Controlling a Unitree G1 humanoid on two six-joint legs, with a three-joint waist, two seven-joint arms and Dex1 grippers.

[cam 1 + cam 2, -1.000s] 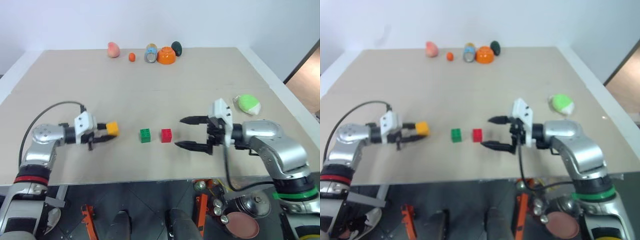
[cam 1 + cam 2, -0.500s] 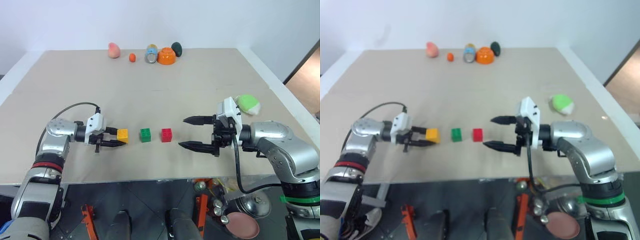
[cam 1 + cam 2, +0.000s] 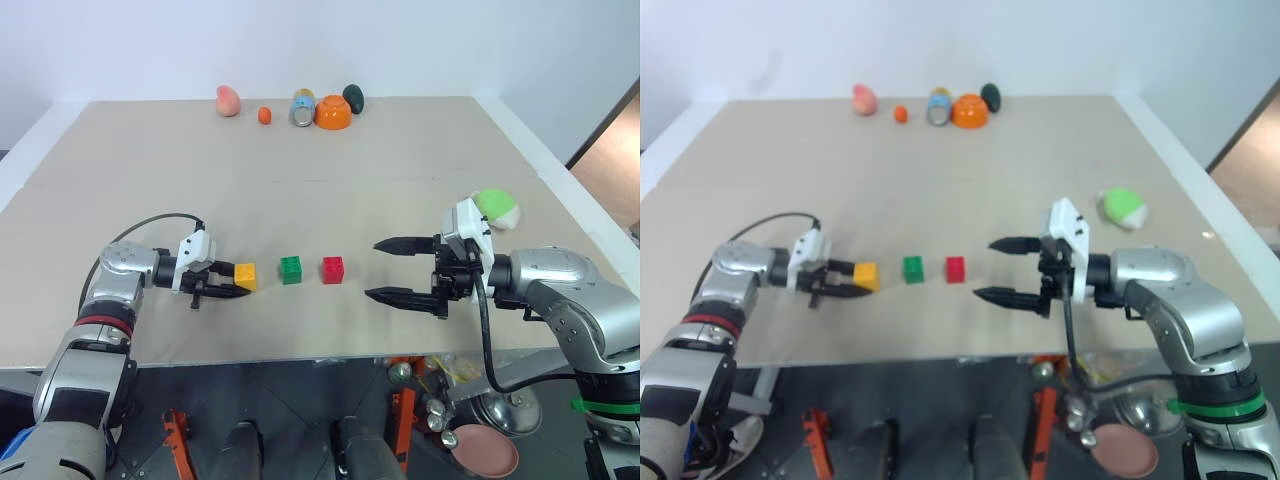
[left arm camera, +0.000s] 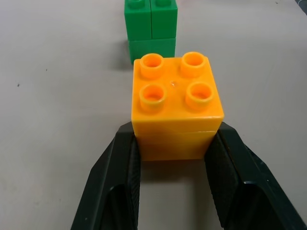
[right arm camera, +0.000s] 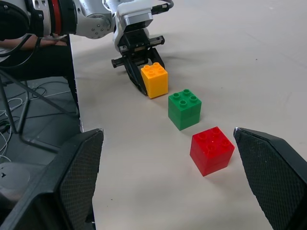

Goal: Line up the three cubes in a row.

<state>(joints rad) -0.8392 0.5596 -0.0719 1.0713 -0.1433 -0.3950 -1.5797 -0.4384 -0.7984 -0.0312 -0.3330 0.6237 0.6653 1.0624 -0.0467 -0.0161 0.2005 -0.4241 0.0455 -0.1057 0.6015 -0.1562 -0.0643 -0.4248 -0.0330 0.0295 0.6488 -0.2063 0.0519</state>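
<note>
A pale beige surface [image 3: 400, 170] stands against a white wall. The left gripper [image 3: 232, 280] pinches the yellow cube [image 3: 245, 276], beside the green cube [image 3: 291, 270] and red cube [image 3: 333, 269]. The right gripper [image 3: 392, 270] is spread wide, empty.

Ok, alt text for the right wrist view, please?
The left end effector grips the yellow cube on the beige table, at the end of a row with the green cube and the red cube. The right end effector's fingers stand wide open in the foreground.
</note>
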